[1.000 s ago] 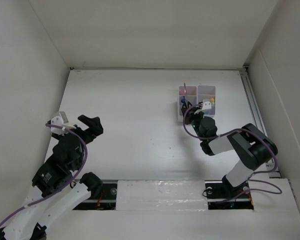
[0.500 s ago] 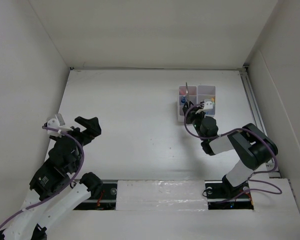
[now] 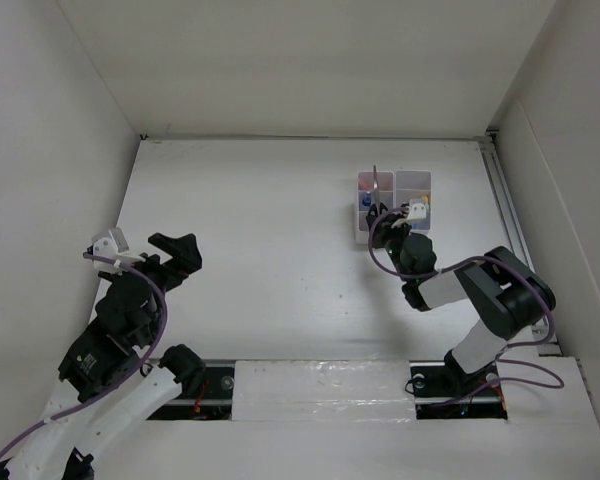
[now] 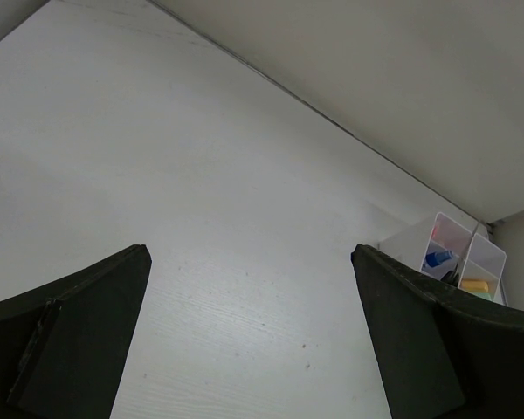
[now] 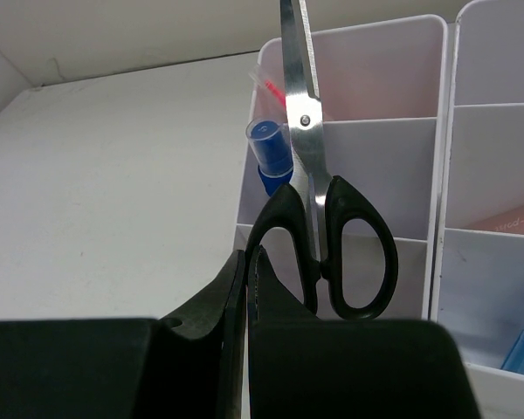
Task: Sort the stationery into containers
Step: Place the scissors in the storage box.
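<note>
My right gripper [image 5: 249,257] is shut on the left handle loop of the black-handled scissors [image 5: 307,148]. Their blades point away over the left column of the white organiser [image 5: 437,175]. In the top view the scissors [image 3: 377,185] stand over the organiser [image 3: 427,178], just ahead of the right gripper [image 3: 381,214]. A blue-capped bottle [image 5: 269,144] and a thin red pen [image 5: 275,90] sit in the left compartments. My left gripper [image 3: 145,252] hangs wide open at the far left, holding nothing. Its wrist view shows the left gripper [image 4: 249,253] above bare table.
The organiser [image 4: 402,244] stands at the back right, near the right wall rail [image 3: 505,200]. A blue item [image 4: 437,258] and a yellow one [image 4: 476,285] lie in its compartments. White walls close in the table at the left, back and right.
The scissors' blade tip has swung slightly right, to nearly straight over the organiser's left column. The left arm has barely moved, still open.
</note>
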`<action>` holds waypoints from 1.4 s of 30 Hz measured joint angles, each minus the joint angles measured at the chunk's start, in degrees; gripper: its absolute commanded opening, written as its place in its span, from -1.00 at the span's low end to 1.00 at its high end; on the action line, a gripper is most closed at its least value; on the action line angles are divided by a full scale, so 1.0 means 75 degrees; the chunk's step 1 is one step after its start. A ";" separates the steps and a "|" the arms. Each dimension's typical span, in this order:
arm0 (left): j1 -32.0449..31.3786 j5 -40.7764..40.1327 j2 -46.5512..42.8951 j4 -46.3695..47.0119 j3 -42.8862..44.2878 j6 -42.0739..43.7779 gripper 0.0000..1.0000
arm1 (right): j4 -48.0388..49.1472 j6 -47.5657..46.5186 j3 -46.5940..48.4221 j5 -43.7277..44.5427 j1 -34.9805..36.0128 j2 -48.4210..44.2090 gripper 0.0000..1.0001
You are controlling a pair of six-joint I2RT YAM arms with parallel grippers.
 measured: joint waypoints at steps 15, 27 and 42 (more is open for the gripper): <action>0.0000 0.0076 0.0000 0.0041 0.0000 0.0082 1.00 | 0.0041 0.0140 -0.0006 0.0017 0.0000 0.0172 -0.92; 0.0000 0.0079 -0.0003 0.0041 0.0000 0.0105 1.00 | 0.0061 0.0271 -0.0038 0.0020 0.0000 0.0294 -0.68; 0.0000 0.0079 -0.0085 0.0047 -0.0003 0.0108 1.00 | 0.0169 0.0373 -0.0038 -0.0020 -0.0085 0.0379 -0.99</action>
